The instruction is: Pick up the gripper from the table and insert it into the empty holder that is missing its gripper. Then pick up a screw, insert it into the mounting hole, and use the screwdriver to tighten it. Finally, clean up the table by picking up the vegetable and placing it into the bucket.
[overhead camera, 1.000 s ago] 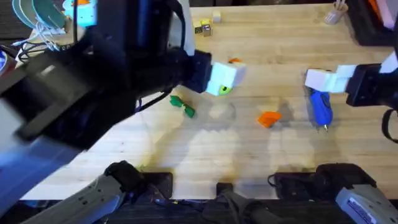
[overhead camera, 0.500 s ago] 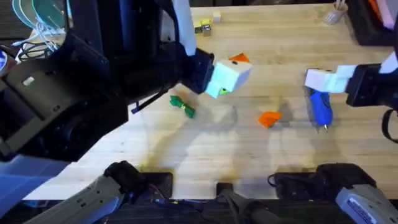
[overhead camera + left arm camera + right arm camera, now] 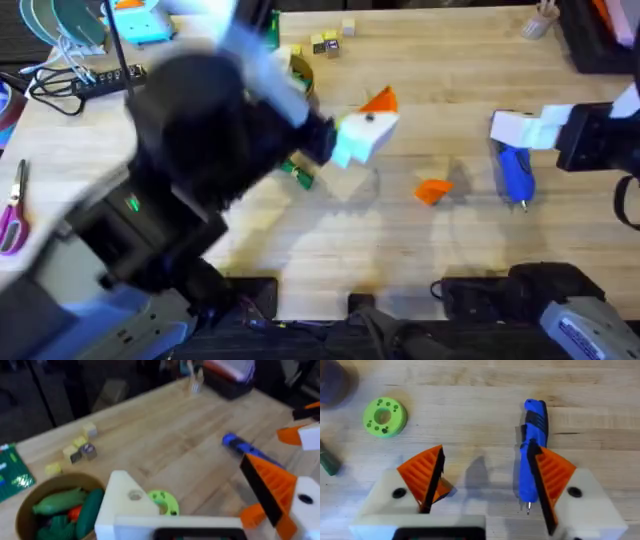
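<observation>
Just beside the blue screwdriver (image 3: 515,172) on the worktop (image 3: 450,80), lower the open, empty right end effector (image 3: 505,128) squarely onto the orange object (image 3: 432,190), clear of the open left end effector (image 3: 365,128).

Left arm swings back, uncovering the table's far left corner

We see the left arm (image 3: 190,170) now lower and nearer its base, its white holder (image 3: 362,135) tilted with the orange pad up; the bucket (image 3: 298,68), power strip (image 3: 85,82) and scissors (image 3: 12,205) come into sight.
</observation>
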Motion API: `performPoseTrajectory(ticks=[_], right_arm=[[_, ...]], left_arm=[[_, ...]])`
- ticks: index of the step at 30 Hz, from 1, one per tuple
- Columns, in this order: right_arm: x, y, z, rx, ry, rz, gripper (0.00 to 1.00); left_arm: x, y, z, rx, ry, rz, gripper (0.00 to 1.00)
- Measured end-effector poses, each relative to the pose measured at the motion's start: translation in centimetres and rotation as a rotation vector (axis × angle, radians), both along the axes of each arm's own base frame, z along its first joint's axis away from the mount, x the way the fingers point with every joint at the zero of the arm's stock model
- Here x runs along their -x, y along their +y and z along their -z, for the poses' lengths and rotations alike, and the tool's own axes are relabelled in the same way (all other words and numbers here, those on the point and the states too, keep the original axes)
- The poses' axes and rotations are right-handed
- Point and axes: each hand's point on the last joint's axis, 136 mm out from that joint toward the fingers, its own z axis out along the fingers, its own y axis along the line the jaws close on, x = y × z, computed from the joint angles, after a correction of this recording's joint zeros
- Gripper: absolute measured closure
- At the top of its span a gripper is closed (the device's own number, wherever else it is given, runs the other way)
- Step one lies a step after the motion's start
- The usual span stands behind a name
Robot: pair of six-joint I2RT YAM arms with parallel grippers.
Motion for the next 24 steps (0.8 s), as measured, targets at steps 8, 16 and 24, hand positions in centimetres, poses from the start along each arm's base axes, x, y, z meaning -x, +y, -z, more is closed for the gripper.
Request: performPoseTrajectory(ticks=[8, 16, 24], right_arm=[[0.0, 0.0, 0.0, 0.000, 0.000, 0.000, 0.011], [0.0, 0.0, 0.0, 0.000, 0.000, 0.000, 0.011], [0.0, 0.0, 0.0, 0.000, 0.000, 0.000, 0.012]], left_arm=[[3.8, 1.6, 4.6, 0.098, -0.128, 0.060, 0.008], [6.1, 2.5, 7.1, 0.132, -0.170, 0.102, 0.009], [7.5, 3.0, 8.3, 0.113, -0.137, 0.129, 0.008]])
